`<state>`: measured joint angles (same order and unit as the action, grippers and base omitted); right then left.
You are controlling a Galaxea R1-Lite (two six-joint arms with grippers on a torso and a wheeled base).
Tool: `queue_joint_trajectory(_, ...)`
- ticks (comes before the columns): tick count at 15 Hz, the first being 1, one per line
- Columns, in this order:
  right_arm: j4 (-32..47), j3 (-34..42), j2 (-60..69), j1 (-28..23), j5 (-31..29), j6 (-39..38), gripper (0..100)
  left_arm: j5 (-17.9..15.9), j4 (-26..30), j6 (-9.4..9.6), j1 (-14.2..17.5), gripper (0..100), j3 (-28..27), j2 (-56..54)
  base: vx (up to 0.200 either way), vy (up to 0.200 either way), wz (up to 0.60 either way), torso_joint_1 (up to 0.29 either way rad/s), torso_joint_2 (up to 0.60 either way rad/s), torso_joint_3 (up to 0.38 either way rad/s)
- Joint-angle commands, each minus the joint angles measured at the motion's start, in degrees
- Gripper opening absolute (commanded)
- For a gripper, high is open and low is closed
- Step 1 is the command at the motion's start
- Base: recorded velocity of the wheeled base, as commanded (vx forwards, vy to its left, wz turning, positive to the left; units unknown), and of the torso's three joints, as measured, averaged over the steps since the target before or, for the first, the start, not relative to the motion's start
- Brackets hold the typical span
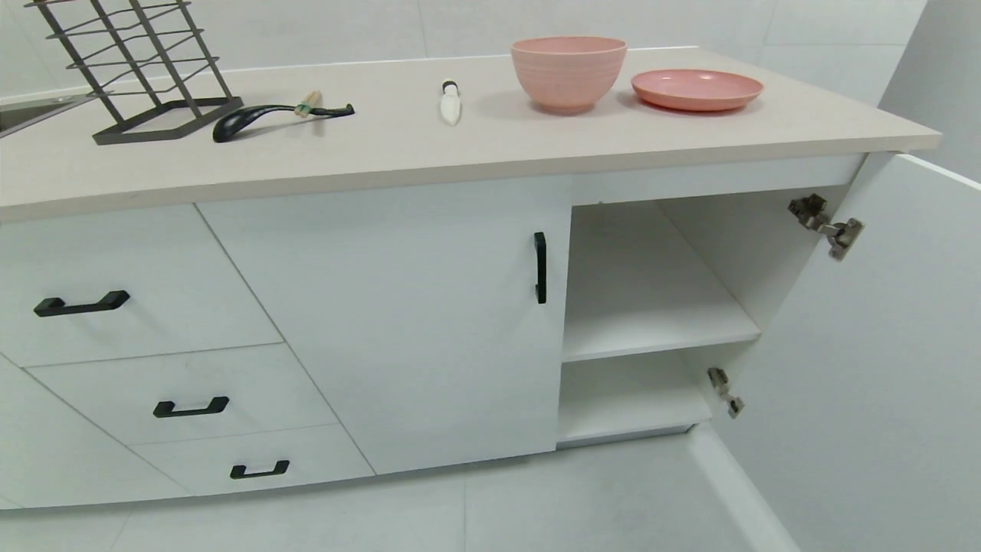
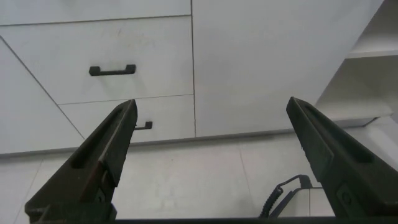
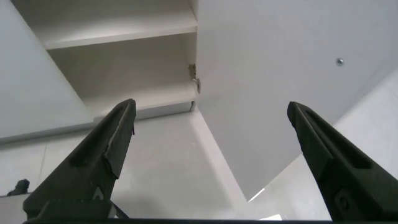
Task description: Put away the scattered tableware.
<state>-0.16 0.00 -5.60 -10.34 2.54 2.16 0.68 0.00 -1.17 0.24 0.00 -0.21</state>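
Note:
On the beige countertop (image 1: 475,146) stand a pink bowl (image 1: 568,72) and, to its right, a pink plate (image 1: 696,89). A small white knife with a dark cap (image 1: 450,101) lies left of the bowl. Farther left lies a black ladle (image 1: 264,118) with a wooden piece across its handle. My left gripper (image 2: 211,109) hangs open low in front of the drawers, nothing between its fingers. My right gripper (image 3: 211,109) is open too, low above the floor by the open cabinet.
A black wire rack (image 1: 134,69) stands at the counter's back left beside a sink edge (image 1: 31,111). The right cabinet door (image 1: 866,353) is swung wide open, showing two bare shelves (image 1: 651,330). The left door (image 1: 398,322) and three drawers (image 1: 138,307) are closed.

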Motion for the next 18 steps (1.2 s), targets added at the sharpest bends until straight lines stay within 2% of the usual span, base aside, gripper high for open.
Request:
queue_joint_trajectory(1,-0.02,0.00,-0.12,-0.03,0.01,0.04,100,0.02,0.00,0.03,0.02,100,0.00,0.21,0.200,-0.200,0.00,0.002,0.00,-0.002)
queue_joint_trajectory(2,-0.02,0.00,-0.12,-0.03,0.01,-0.05,100,0.02,0.00,-0.06,0.02,100,0.00,0.21,0.200,-0.200,0.00,0.002,0.00,0.002)
queue_joint_trajectory(18,0.07,0.00,-0.12,-0.03,-0.60,-1.19,100,0.90,0.00,-0.32,0.02,100,0.00,0.21,0.000,0.000,0.00,0.000,0.00,0.000)
